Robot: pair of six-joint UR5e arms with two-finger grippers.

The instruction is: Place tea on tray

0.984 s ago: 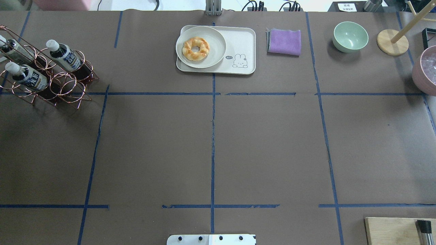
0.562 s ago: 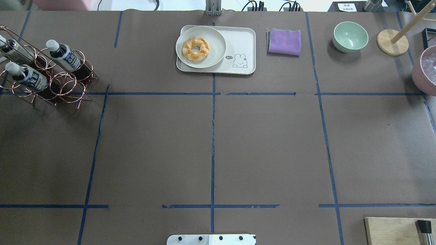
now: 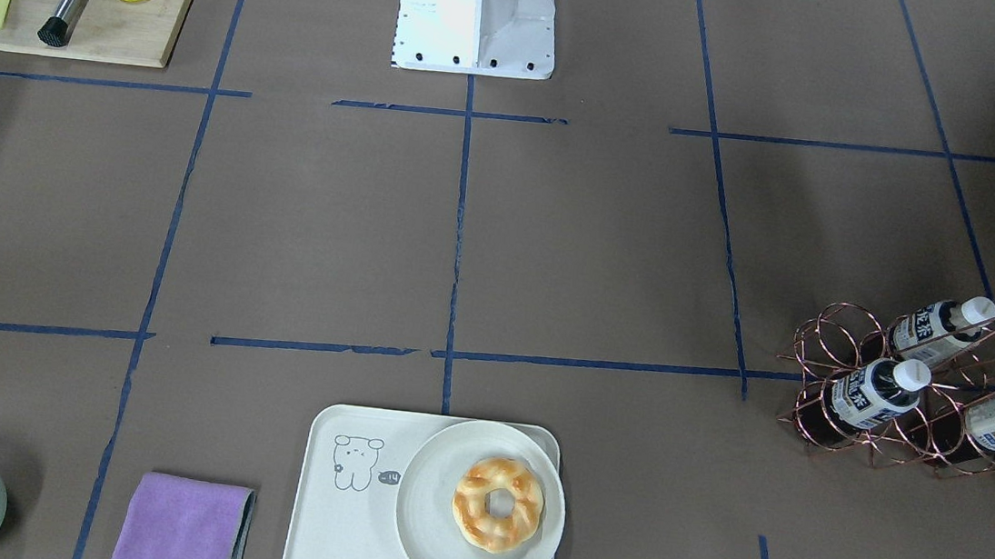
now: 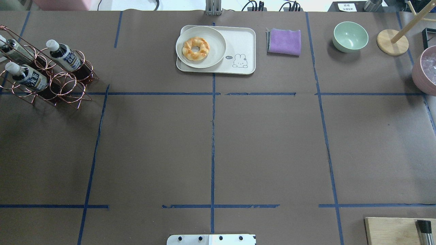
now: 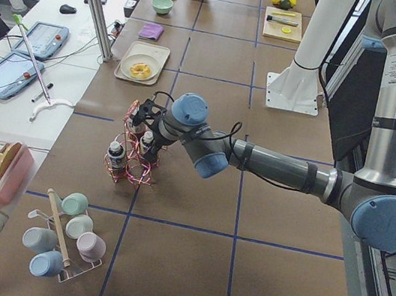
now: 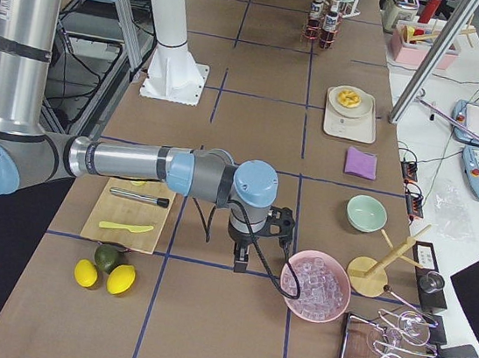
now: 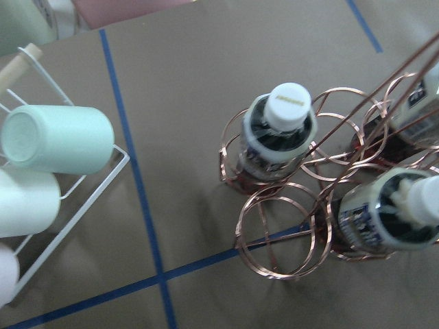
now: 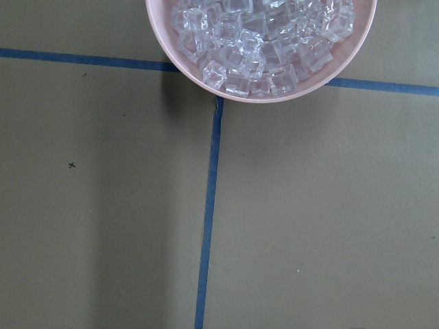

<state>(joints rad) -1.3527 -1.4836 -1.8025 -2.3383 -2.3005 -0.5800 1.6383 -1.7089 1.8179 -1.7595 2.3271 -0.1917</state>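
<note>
Three tea bottles stand upright in a copper wire rack [image 4: 64,80] at the table's far left: one [image 4: 64,56], a second [image 4: 27,77], a third [image 4: 12,49]. They also show in the left wrist view [image 7: 278,130]. The off-white tray [image 4: 242,41] sits at the far middle, with a round plate [image 4: 216,42] and a doughnut [image 4: 196,48] on its left half. My left gripper [image 5: 140,115] hangs over the rack; I cannot tell if it is open. My right gripper [image 6: 240,264] points down beside the ice bowl; its state is unclear.
A purple cloth [image 4: 284,41], a green bowl [image 4: 350,36] and a wooden stand [image 4: 392,42] lie right of the tray. A pink bowl of ice [image 8: 260,41] is at the right edge. A cutting board [image 3: 75,24] holds tools. A mug rack [image 7: 55,137] stands beyond the bottles.
</note>
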